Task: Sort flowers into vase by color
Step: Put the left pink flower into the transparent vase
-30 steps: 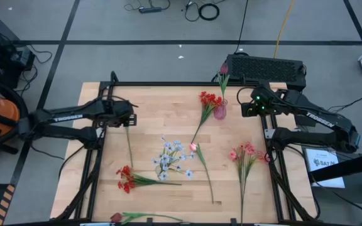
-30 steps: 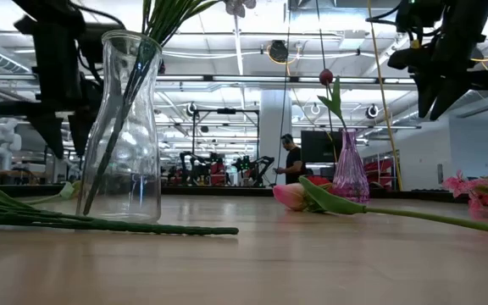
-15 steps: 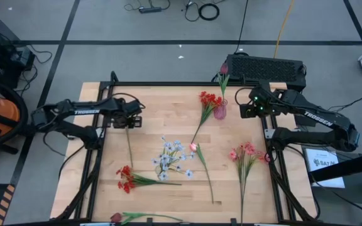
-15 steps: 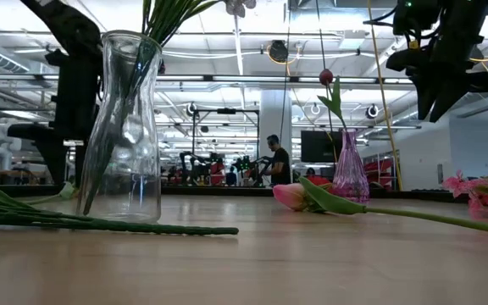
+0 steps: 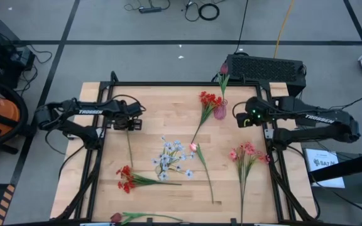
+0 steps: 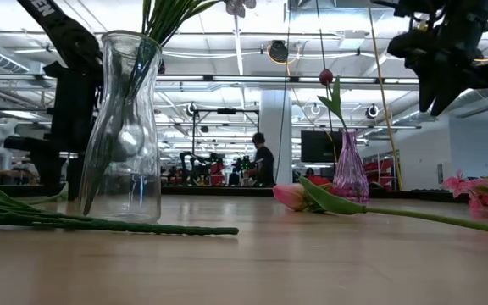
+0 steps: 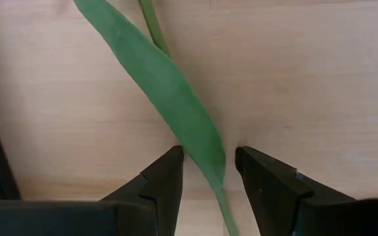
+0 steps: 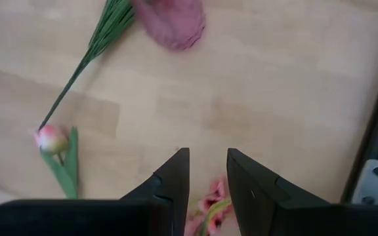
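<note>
Your left gripper (image 7: pixel 209 174) hangs low over the table (image 5: pixel 162 100) with fingers spread, a green leaf (image 7: pixel 169 92) and stem passing between them, ungrasped. The right gripper (image 8: pixel 207 172) hovers part-open, holding nothing, near the pink vase (image 5: pixel 220 112), which holds a red bud (image 5: pixel 224 68). The clear vase (image 6: pixel 124 127) holds green stems.

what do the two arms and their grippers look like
Both are dark, near-black jointed arms with white TROSSEN lettering along the links. The left gripper and right gripper each have two black wedge-shaped fingers. Green lights glow on the right wrist, and black cables loop along the left arm.
</note>
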You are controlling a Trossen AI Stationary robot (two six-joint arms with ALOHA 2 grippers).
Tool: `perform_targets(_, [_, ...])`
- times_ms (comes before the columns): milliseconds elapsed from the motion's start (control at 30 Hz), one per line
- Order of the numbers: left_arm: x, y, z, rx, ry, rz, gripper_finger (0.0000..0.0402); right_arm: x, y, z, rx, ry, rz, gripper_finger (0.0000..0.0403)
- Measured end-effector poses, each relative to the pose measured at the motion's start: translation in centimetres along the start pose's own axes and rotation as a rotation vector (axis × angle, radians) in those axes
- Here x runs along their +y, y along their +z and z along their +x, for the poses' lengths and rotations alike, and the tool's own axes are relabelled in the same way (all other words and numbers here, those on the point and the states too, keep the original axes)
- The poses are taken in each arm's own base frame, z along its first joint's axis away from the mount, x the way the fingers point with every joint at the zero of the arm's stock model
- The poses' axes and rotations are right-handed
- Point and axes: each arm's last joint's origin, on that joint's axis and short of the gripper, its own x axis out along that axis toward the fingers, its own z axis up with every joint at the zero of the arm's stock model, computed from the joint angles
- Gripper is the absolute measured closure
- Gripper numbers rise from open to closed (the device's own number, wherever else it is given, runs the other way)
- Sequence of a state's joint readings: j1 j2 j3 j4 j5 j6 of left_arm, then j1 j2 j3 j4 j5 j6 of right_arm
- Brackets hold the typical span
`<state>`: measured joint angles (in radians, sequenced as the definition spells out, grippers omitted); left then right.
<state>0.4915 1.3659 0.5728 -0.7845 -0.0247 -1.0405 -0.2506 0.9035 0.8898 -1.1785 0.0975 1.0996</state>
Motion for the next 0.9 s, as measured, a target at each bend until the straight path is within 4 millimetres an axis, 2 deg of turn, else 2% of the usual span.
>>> perform_targets(200, [0.0,0.0,0.2,-0.003,-0.002,0.029,0.0243,0.8,-1.8,-0.2,0.041,0.037,-0.133,0.0310])
perform_targets(300, [0.0,0.0,0.2,-0.006,-0.005,0.060,0.0258,1.1,-2.6,-0.4,0.059,0.053,-0.243,0.0310])
perform_targets(467, [-0.1,0.1,0.2,-0.011,-0.021,0.126,0.0325,1.5,-4.0,-0.4,0.206,0.109,-0.427,0.0310])
perform_targets(600, [-0.3,0.1,0.1,-0.017,-0.042,0.205,0.0387,1.1,-4.8,-0.2,0.296,0.068,-0.626,0.0310])
perform_targets(767, [-0.7,0.4,-0.9,-0.047,-0.061,0.328,0.0387,1.7,-5.1,0.2,0.247,0.031,-0.670,0.0310])
perform_targets(900, [-1.5,0.8,-2.9,-0.125,-0.155,0.351,0.0393,2.5,-5.3,0.5,0.165,0.051,-0.724,0.0310])
